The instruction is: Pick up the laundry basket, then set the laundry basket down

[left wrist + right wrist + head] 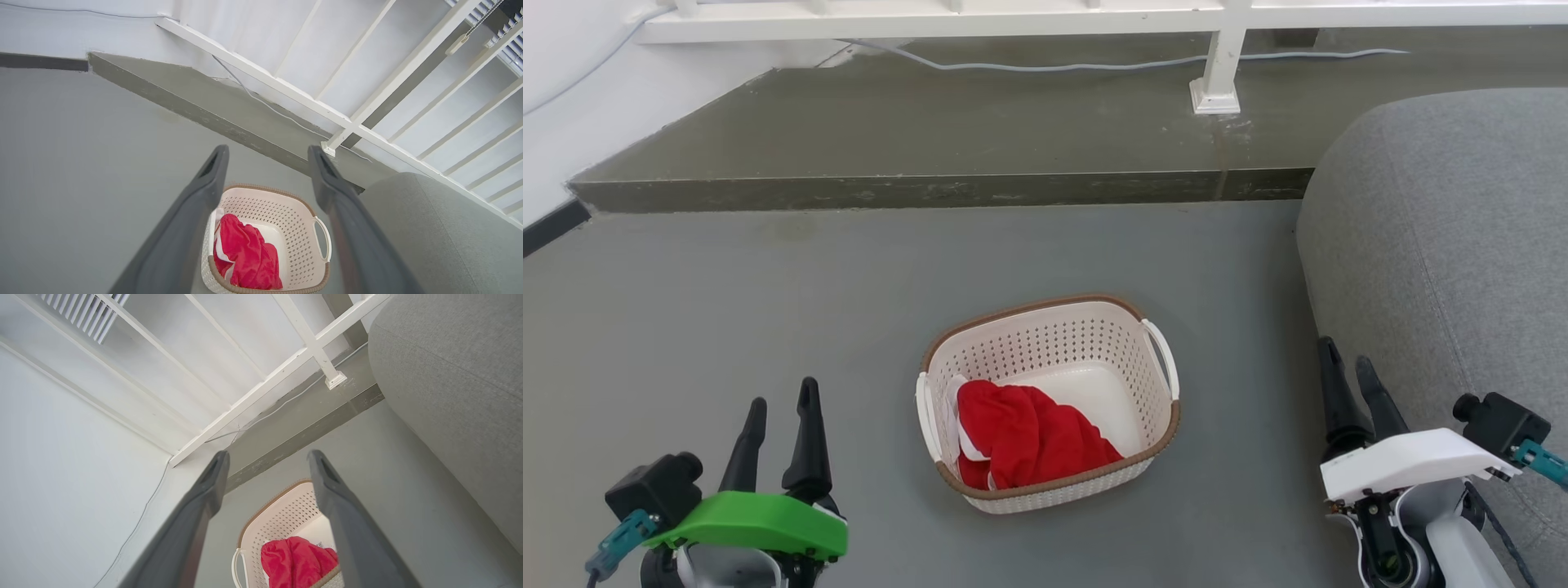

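Observation:
The laundry basket (1078, 351) stands on the grey floor, cream-white and perforated with a brown rim and two white side handles. A red cloth (1025, 437) lies in its near-left part. My left gripper (783, 400) is open at the lower left, well apart from the basket. Over at the lower right, beside the sofa, my right gripper (1347, 357) is open too, with nothing held. The left wrist view has the basket (282, 216) between its fingers, far below. The basket (286, 518) and the red cloth (296, 561) sit between the fingers in the right wrist view as well.
A grey sofa (1454, 245) fills the right side, close to my right gripper. Behind the basket a raised concrete step (931, 189) runs across, with a white railing post (1217, 73) and a cable (1045, 65) on it. A white wall stands at far left.

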Controlling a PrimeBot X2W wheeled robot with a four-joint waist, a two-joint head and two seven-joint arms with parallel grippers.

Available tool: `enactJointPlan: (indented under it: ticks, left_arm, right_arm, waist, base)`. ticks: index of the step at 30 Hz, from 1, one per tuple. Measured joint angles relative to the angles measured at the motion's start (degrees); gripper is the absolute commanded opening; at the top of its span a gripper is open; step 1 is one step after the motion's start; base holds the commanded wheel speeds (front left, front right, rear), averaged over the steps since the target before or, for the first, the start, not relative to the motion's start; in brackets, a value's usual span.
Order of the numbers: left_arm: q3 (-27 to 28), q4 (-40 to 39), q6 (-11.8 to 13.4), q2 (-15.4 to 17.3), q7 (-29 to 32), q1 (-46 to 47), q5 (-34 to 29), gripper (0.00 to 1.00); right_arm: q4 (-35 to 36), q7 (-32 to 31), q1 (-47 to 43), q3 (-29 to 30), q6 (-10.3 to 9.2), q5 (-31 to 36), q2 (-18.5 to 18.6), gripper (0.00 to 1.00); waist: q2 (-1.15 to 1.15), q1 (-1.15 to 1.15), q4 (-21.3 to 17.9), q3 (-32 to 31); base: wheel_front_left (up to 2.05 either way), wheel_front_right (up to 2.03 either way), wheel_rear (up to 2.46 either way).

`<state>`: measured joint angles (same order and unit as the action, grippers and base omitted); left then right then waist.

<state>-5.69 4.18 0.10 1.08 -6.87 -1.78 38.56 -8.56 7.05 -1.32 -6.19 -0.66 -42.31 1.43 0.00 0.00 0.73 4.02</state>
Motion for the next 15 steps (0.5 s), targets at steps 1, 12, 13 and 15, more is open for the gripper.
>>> enactJointPlan:
  ticks: [1, 12, 13, 15]
  left_arm:
    - [-0.1, -0.2, 0.0, 0.0, -0.3, 0.0, -1.1, 1.0]
    - [-1.7, -2.0, 1.9, 0.3, -2.3, 0.0, -9.7, 1.0]
    - [-1.8, -2.3, 2.0, 0.3, -2.6, 0.0, -10.7, 1.0]
    - [-1.9, -2.7, 2.0, 0.3, -3.2, 0.0, -12.5, 1.0]
  right_arm:
    - [0.2, 0.1, 0.0, -0.2, -0.31, 0.7, 0.0, 1.0]
    - [1.9, 2.3, 0.3, -2.5, -2.03, 8.5, 0.3, 1.0]
    - [2.0, 2.5, 0.3, -2.8, -2.05, 9.1, 0.3, 1.0]
    - [2.3, 2.9, 0.4, -3.3, -2.56, 10.8, 0.4, 1.0]
  waist:
    - [0.0, 0.0, 0.0, 0.0]
    - [0.0, 0.0, 0.1, 0.4]
    - [0.0, 0.0, 0.2, 0.5]
    - [0.0, 0.0, 0.2, 0.6]
  base:
    - [0.0, 0.0, 0.0]
    - [0.0, 0.0, 0.0]
    - [0.0, 0.0, 0.0]
    - [0.0, 0.0, 0.0]
